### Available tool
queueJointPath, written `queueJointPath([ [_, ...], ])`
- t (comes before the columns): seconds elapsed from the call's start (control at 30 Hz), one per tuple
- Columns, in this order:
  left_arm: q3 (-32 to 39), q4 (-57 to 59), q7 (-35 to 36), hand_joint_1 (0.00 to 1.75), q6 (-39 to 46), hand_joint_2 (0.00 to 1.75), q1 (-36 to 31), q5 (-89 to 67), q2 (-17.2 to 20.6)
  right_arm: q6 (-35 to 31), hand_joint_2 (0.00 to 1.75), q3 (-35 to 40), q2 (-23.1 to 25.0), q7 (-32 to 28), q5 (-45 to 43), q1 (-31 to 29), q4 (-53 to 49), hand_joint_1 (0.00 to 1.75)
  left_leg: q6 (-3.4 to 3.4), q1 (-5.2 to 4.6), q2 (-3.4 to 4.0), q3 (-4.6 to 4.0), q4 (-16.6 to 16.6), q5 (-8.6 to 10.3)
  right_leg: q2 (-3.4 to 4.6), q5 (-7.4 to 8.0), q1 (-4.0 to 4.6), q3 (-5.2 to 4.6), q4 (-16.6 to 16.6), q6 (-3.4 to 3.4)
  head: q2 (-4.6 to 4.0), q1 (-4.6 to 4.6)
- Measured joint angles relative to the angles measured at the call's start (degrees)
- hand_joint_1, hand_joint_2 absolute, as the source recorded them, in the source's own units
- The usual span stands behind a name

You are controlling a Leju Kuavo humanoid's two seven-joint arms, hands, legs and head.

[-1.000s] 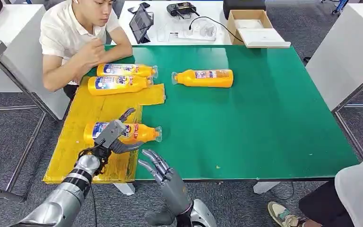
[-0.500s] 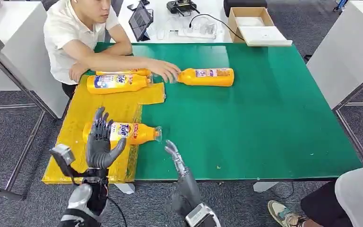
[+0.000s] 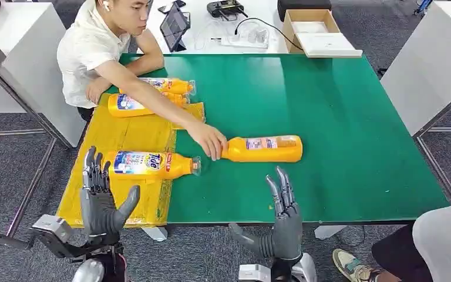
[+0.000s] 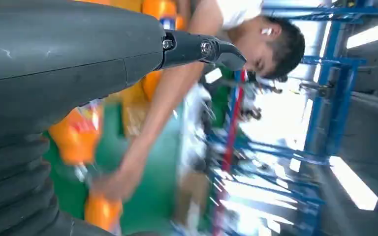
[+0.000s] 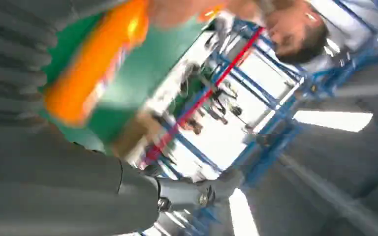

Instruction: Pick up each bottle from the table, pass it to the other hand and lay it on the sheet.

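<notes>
Green table (image 3: 352,117) held one bottle (image 3: 264,148) mid-frame, a person's hand (image 3: 210,141) setting it within reach; left hand (image 3: 101,200) and right hand (image 3: 283,220) waited wide, empty.

Beyond the left hand (image 4: 54,73), a person's arm (image 4: 152,118) reaches across the green table (image 4: 157,162) to a blurred orange bottle (image 4: 101,211).

Glossy orange plastic bottles (image 3: 264,148); crinkled yellow sheet (image 3: 123,132); matt green table (image 3: 340,117)
</notes>
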Motion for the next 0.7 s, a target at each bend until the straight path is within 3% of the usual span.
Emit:
queueJointPath([
  [0.07, -0.7, 0.0, 0.3, 0.0, 2.5, 1.75, 0.2, -3.0, 0.4, 0.0, 1.75, -2.0, -0.6, 0.6, 2.1, 0.1, 0.2, 0.0, 0.0, 0.0, 0.0, -0.04, 0.0, 0.0, 0.0, 0.0, -0.01, -0.01, 0.0, 0.0, 0.0, 0.02],
  [0.23, -3.2, 0.9, 2.3, 0.0, 9.7, 1.75, 0.7, -14.1, 1.8, 0.0, 1.75, -10.7, -1.2, 6.0, 21.2, -1.1, 2.6, 0.0, 0.01, -0.03, -0.02, -0.05, 0.0, -0.01, -0.01, 0.0, -0.03, -0.01, 0.0, 0.0, 0.0, 0.0],
  [0.37, -4.8, 1.7, 2.8, 0.0, 12.1, 1.75, 0.8, -18.2, 2.1, 0.0, 1.75, -15.7, -2.1, 11.9, 27.7, -4.4, 7.4, 0.0, 0.02, -0.04, 0.03, -0.02, 0.0, -0.01, 0.01, 0.02, -0.04, 0.01, 0.0, 0.03, 0.0, 0.0],
  [0.53, -6.2, 2.8, 4.3, 0.0, 11.2, 1.75, 0.7, -18.8, 2.1, 0.9, 1.75, -15.6, -4.7, 22.0, 30.3, -8.5, 15.2, 0.0, 0.03, -0.03, -0.02, -0.05, 0.0, 0.0, -0.01, 0.03, -0.03, 0.02, 0.0, 0.04, -0.02, 0.0],
  [0.7, -8.6, 6.1, 5.4, 0.0, 8.2, 1.75, -1.6, -19.1, 2.1, 3.3, 1.75, -12.5, -7.0, 25.4, 30.4, -16.7, 25.9, 0.0, 0.02, -0.03, 0.04, -0.01, 0.0, 0.03, 0.01, 0.04, -0.02, 0.01, 0.0, 0.04, 0.0, 0.0],
])
